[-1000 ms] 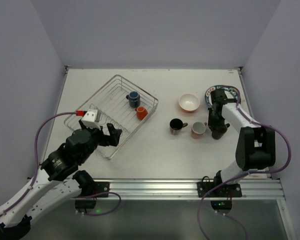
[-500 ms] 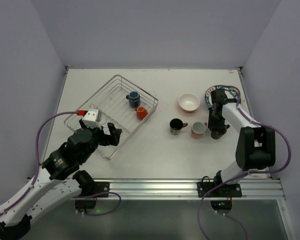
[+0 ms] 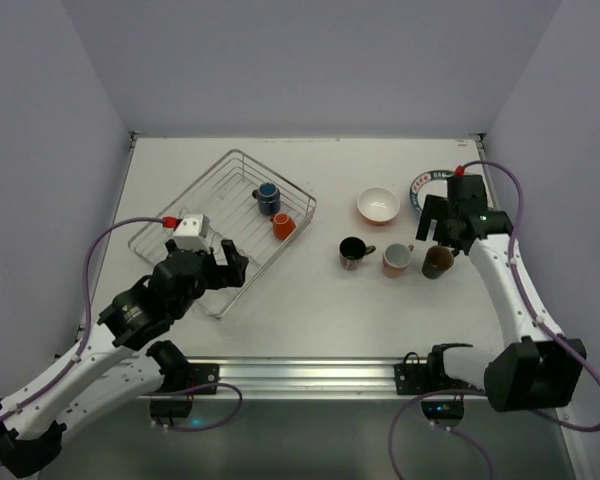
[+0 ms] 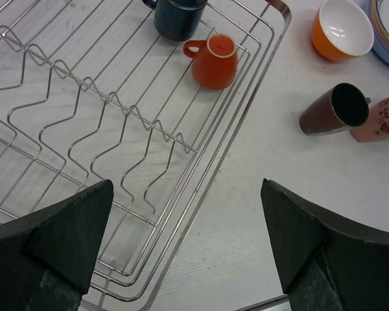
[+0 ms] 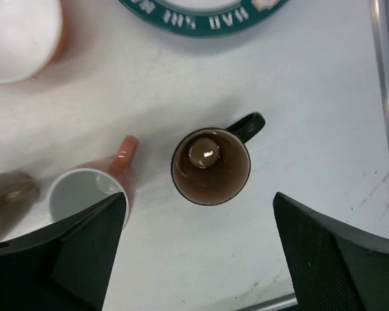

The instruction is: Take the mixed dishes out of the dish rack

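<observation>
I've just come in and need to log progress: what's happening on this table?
A dish rack is being unloaded. The right hand hangs open directly above the brown mug, which stands upright on the table beside the pink mug and black mug, near the orange bowl and a patterned plate. The left hand is open over the rack's near side, holding nothing. An orange mug and a dark blue mug are in the rack.
</observation>
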Robot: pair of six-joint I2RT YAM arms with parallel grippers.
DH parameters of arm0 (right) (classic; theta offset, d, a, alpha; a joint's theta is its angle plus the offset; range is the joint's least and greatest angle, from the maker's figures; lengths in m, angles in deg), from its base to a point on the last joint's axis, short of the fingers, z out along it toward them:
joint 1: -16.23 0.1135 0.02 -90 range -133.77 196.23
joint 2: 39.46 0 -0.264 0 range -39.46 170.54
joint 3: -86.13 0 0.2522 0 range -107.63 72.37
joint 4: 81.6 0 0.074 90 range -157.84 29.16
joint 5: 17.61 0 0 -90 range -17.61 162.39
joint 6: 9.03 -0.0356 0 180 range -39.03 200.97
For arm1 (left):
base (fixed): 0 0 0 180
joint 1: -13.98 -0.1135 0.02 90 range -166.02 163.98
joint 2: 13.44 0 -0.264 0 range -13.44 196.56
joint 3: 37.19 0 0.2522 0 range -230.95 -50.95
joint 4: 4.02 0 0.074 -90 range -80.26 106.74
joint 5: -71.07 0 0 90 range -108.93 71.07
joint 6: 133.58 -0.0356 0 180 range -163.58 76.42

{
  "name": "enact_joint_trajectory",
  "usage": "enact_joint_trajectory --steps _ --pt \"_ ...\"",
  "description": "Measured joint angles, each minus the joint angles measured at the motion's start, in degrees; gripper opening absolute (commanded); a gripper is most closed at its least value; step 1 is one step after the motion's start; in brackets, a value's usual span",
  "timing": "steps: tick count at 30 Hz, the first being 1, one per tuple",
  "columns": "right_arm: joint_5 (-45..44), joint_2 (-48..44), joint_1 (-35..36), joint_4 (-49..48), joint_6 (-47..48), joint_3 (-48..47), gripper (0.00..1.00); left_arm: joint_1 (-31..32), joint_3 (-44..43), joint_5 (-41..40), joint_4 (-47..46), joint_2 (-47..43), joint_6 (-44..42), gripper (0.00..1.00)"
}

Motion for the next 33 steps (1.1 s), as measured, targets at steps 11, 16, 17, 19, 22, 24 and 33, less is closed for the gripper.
enact_joint_trajectory --steps 11,16,17,19,22,24,33 --pt "13.5 -31.6 0.0 -20.3 -6.7 10.3 0.99 -4.4 -11.6 1.0 -3.4 24.0 8.8 1.0" --pt "16.5 -31.2 0.0 -23.7 -9.4 12.0 0.99 -8.0 -25.0 -0.8 -1.0 39.8 18.5 1.0" --pt "16.9 -31.1 0.0 -24.0 -9.7 12.5 0.99 -8.5 -29.2 -1.4 0.2 44.0 20.8 0.99" --pt "17.6 -31.5 0.0 -24.3 -10.4 13.9 0.99 -9.4 -38.0 -2.1 2.6 52.2 24.9 0.9" --pt "17.8 -32.8 0.0 -25.0 -11.0 15.8 0.99 -10.7 -49.5 -2.1 6.2 63.8 29.2 0.89" --pt "17.6 -33.8 0.0 -25.4 -11.2 16.4 0.99 -11.7 -55.8 -2.4 9.2 70.3 31.2 0.89" --pt "17.6 -34.4 0.0 -26.7 -11.6 16.4 0.99 -15.3 -65.2 -2.8 17.4 83.7 34.4 0.78"
